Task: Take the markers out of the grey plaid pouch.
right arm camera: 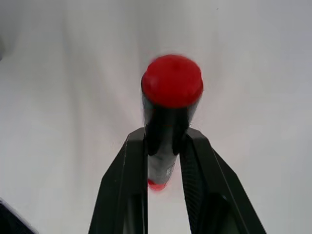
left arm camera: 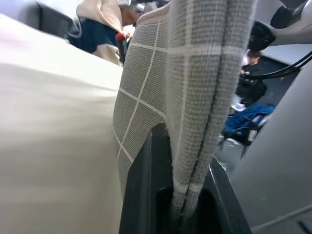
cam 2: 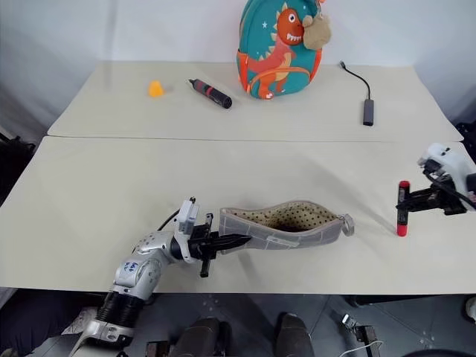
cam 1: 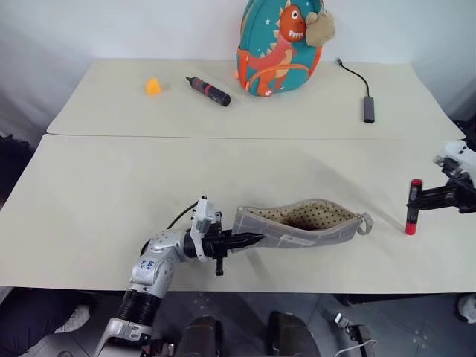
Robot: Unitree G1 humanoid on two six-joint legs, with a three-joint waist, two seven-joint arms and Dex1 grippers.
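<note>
Right wrist view has your right gripper [right arm camera: 163, 141] clamped on a red-capped marker [right arm camera: 171, 97], upright near the table's [cam 1: 111, 193] right edge; it looks light, stiff and slick, so grip mid-barrel; your left gripper [cam 1: 249, 239] pinches the grey plaid pouch's [cam 1: 297, 227] closed end near the front edge; the soft fabric sags, mouth gaping.

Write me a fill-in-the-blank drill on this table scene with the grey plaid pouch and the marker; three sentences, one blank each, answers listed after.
1. The left gripper is shut on one end of the flat grey plaid fabric pouch, whose lining is tan with dark ____.
2. The right gripper holds a dark marker with red ends, which stands ____.
3. The teal backpack at the far edge shows an orange ____.

Missing words: dots; upright; dinosaur
</note>
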